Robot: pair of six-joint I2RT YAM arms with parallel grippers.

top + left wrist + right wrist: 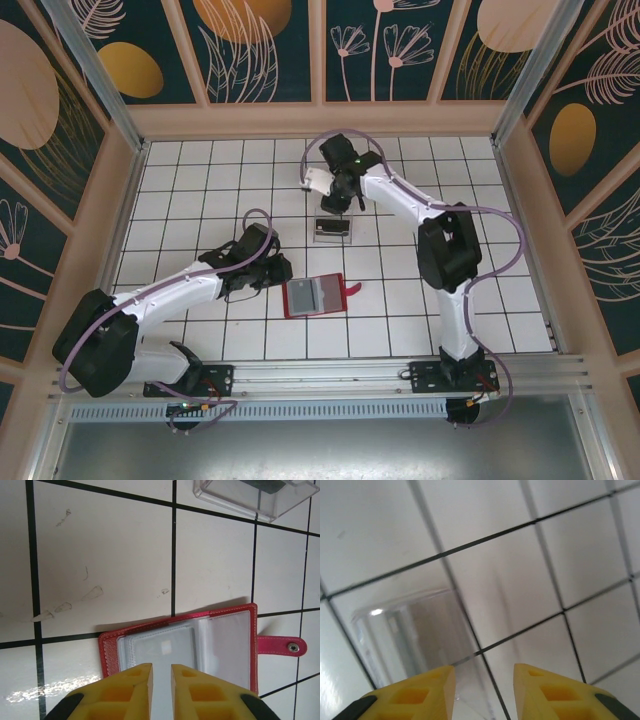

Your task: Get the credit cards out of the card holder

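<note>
Since the left end effector [161, 667] has its yellow fingers squeezed to a thin slit over the near edge of the small red folding card holder [220, 645], lying open on the white tiled desk [115, 555], it isn't pinching that edge. The right end effector [484, 669] hangs released and empty just above the clear plastic tray [405, 630], which has a dark grey credit card [270, 485] in it. My worry: having no left hold lets the holder slide or flip when a card gets tugged, and the low right one could bump the tray.
</note>
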